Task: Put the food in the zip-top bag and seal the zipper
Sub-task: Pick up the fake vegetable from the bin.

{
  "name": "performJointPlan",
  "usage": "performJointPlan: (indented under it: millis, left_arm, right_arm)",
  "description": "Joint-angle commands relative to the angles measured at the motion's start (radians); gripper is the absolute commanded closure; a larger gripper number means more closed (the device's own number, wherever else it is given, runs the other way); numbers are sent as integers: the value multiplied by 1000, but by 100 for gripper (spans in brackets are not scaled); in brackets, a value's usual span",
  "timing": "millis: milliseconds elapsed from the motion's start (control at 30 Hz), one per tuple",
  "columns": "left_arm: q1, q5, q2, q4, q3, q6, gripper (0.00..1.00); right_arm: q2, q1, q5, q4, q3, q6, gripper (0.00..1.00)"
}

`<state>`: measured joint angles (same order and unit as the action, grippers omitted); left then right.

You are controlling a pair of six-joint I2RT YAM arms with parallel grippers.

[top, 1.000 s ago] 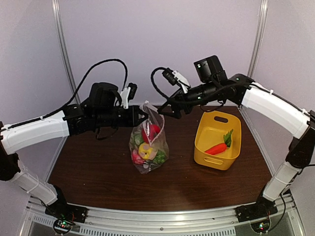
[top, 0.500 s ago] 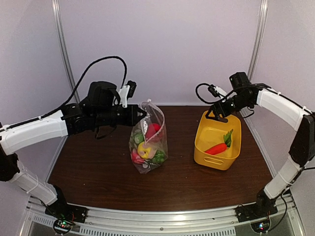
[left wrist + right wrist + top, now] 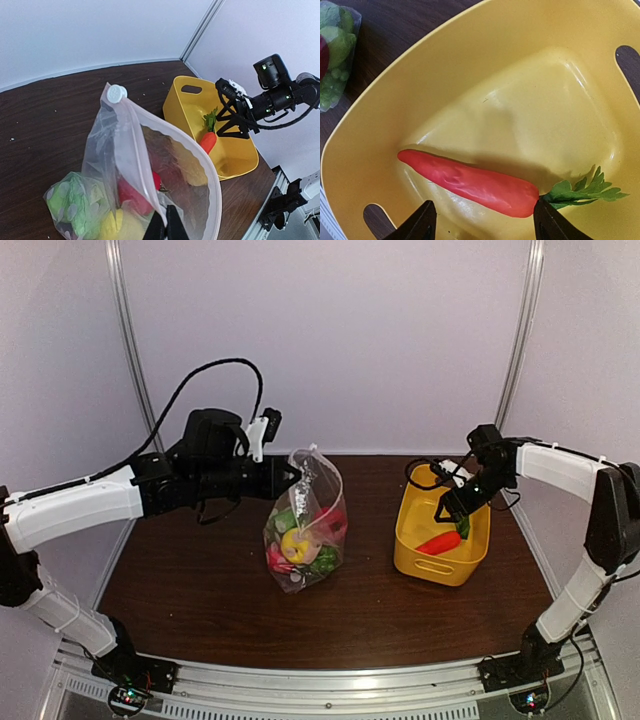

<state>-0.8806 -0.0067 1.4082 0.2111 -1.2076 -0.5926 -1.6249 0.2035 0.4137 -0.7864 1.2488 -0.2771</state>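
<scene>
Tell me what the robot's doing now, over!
Left gripper shut on zip-top bag rim. Right gripper open above carrot in yellow basket. Nothing blocking it.

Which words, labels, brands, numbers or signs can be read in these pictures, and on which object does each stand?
None can be read.
The zip-top bag bears only white dots, no letters.
The yellow basket and the carrot are plain.
Nothing else in view carries legible writing.

top view wide; right wrist, seemingly nearest, shares basket (image 3: 436, 566).
</scene>
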Motion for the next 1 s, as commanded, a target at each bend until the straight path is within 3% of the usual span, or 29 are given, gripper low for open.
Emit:
performJointPlan:
  millis: [0, 167, 367, 800, 967]
  left_arm:
    - [0, 3, -30, -39, 24, 8, 100]
    - [1, 6, -25, -48, 31, 1, 100]
    - [1, 5, -39, -48, 37, -21, 100]
    - [0, -7, -37, -40, 31, -43, 100]
    - [0, -4, -39, -39, 33, -50, 100]
  right_arm:
    - [13, 0, 47, -49, -8, -407, 34]
    - [37, 2, 81, -49, -22, -845, 32]
    - [-78, 47, 44, -140, 72, -1074, 37]
    - [-186, 101, -152, -72, -11, -1244, 34]
    - [-206, 102, -202, -9, -52, -1248, 42]
